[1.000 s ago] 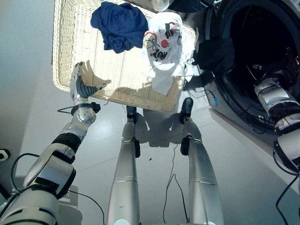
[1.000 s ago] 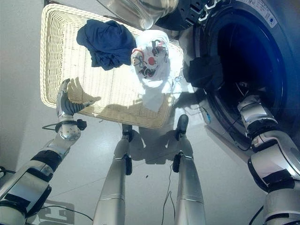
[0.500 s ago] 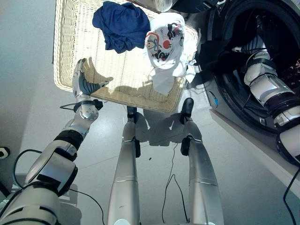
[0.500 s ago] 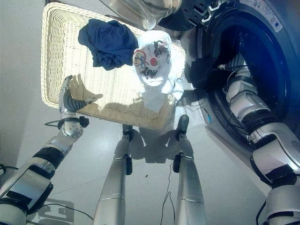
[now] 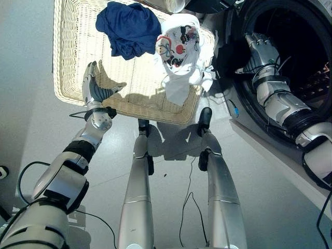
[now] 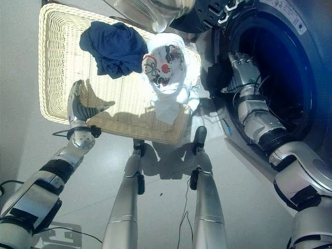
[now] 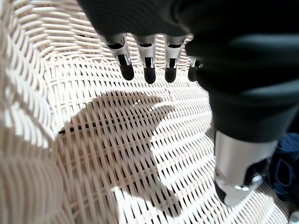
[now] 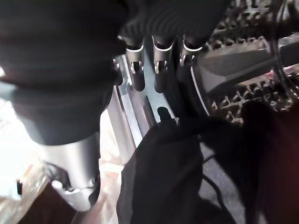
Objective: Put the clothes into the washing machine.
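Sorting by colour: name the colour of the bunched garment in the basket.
Dark blue garment, clearest in the left eye view.

Silver-grey arms, dark-tipped fingers (image 7: 149, 74)

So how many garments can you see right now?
3: a navy garment and a white printed shirt in the wicker basket, and a black garment draped over the washer's door rim. More may be hidden inside the drum.

The right hand (image 6: 243, 70) is open at the washing machine (image 6: 290, 78) door, beside a black garment (image 6: 215, 78).
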{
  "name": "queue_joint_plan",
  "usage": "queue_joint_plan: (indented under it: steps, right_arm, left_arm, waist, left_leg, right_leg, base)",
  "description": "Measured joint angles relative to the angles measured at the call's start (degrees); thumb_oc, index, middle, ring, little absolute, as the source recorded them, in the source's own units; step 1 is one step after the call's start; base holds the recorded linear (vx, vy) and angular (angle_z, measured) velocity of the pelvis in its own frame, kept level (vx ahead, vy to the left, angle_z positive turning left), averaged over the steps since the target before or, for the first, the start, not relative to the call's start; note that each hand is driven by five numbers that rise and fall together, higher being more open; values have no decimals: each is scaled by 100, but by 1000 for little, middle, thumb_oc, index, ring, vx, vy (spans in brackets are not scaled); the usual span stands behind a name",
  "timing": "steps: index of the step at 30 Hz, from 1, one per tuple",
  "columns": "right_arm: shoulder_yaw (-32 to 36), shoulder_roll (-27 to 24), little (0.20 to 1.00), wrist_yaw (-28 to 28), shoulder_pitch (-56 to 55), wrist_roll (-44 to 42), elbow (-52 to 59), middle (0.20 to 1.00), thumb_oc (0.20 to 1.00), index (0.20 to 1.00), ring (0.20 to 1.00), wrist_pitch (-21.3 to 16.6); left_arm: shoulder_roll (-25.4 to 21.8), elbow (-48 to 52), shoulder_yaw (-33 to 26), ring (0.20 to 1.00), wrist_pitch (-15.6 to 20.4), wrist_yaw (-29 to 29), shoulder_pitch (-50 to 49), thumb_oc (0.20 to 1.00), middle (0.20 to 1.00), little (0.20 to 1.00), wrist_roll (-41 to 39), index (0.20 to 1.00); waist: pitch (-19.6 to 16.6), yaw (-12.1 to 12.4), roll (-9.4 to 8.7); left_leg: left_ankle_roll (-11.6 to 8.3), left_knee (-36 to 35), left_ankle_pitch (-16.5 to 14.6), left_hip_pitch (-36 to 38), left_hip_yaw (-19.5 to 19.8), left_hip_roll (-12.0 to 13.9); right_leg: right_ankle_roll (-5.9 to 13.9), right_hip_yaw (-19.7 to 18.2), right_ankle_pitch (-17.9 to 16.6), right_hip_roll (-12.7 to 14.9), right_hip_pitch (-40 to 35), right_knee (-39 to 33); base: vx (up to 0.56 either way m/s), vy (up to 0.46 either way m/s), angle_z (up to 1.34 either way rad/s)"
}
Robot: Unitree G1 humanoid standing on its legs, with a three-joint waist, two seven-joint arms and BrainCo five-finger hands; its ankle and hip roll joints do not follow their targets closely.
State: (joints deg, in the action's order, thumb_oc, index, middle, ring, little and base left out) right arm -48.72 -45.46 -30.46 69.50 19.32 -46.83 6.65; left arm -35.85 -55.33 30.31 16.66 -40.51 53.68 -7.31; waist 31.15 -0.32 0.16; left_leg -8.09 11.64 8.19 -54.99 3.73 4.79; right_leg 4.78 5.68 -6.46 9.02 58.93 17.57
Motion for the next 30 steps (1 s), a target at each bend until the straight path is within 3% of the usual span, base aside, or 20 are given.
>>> queue_joint_plan:
  steps: [13,21,22,30]
  right_arm:
    - [-169,637,1000,46,143,760,-1659,1000,1000,1000,1000,234]
    - [-210,653,1000,334,127,1958,-1874,1000,1000,1000,1000,563]
    - [-257,651,200,345,145,2182,-1891,200,200,200,200,659]
    - [-275,652,200,373,169,2731,-1945,200,200,200,200,805]
  left_arm:
    - [227,-249,74,1000,5,3,249,1000,1000,1000,37,1000]
    - [390,-235,116,1000,2,-44,261,1000,1000,1000,40,1000]
    - [387,-235,116,1000,2,-68,268,1000,1000,1000,40,1000]
    - [390,-235,119,1000,3,-79,250,1000,1000,1000,37,1000]
  waist:
    - [-13,162,23]
    - [-19,308,37]
    - [-21,309,38]
    - [-20,307,39]
  left_leg:
    - [-17,-10,13,-2,5,-24]
    - [-40,-31,40,-14,3,-31]
    - [-42,-48,58,-38,4,-33]
    - [-54,-56,87,-95,14,-34]
  right_leg:
    - [-23,-2,83,39,100,163]
    - [-43,-22,156,55,198,324]
    - [-44,-22,158,58,239,338]
    - [-59,-22,170,60,325,404]
  base:
    - [0,7,1]
    - [0,6,0]
    - [0,0,0]
    - [0,0,0]
